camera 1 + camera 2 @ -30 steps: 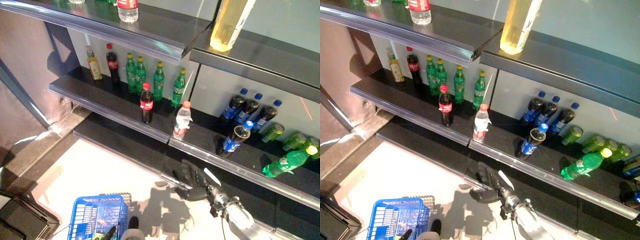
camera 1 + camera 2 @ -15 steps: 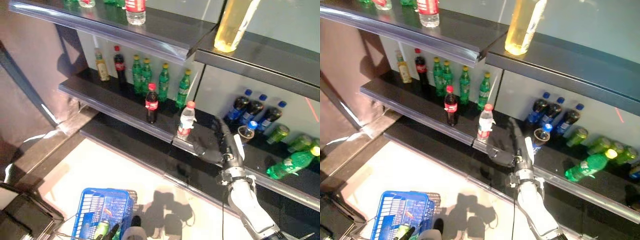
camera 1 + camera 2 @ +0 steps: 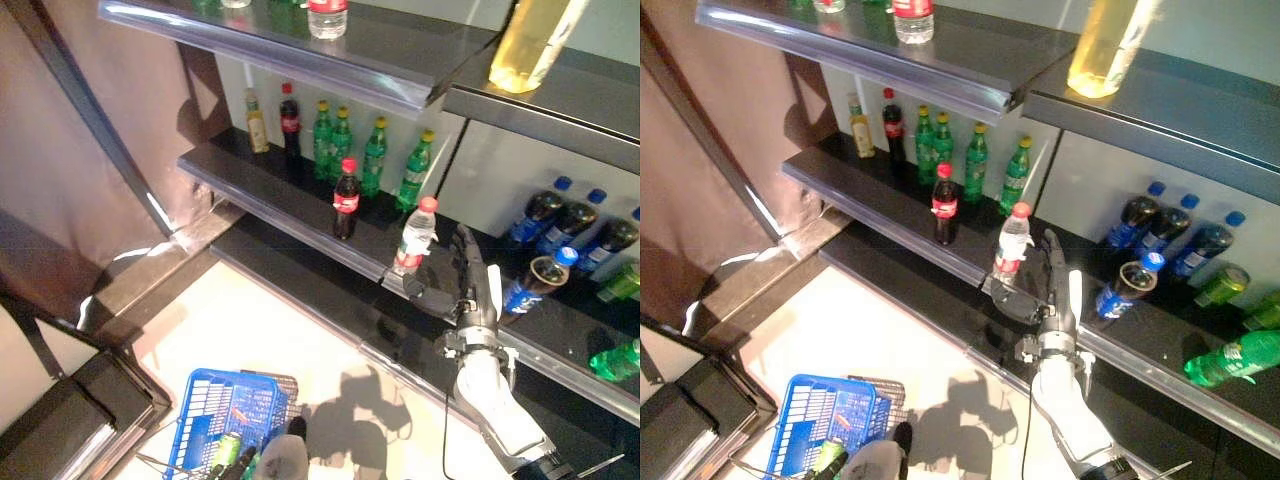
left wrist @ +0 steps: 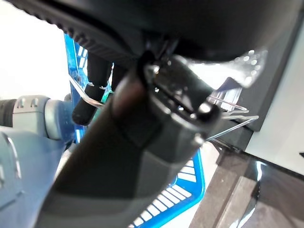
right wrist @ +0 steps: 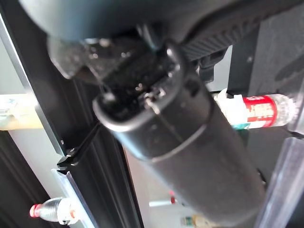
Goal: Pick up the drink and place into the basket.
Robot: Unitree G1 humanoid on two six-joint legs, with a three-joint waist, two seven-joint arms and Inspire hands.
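Observation:
A clear water bottle (image 3: 412,238) with a red cap and red label stands at the front edge of the middle shelf (image 3: 300,215). My right hand (image 3: 470,298) is open just right of it at the shelf edge, fingers pointing level toward the shelf and thumb (image 3: 1006,300) reaching toward the bottle's base without holding it. The same bottle (image 5: 259,110) shows past the thumb in the right wrist view. A blue wire basket (image 3: 228,420) hangs low over the floor. My left hand (image 3: 283,458) is beside it, fingers (image 4: 88,97) curled round its wire handle (image 4: 228,111).
A small cola bottle (image 3: 345,198) stands left of the water bottle, with several green bottles (image 3: 375,155) behind. Dark blue-capped bottles (image 3: 540,285) sit right of my hand, one tilted. A green can (image 3: 225,450) lies in the basket. A black crate (image 3: 60,425) sits at the lower left.
My right hand has risen from below the shelf edge to beside the water bottle, fingers now level. The camera has swung, shifting the whole scene to the right.

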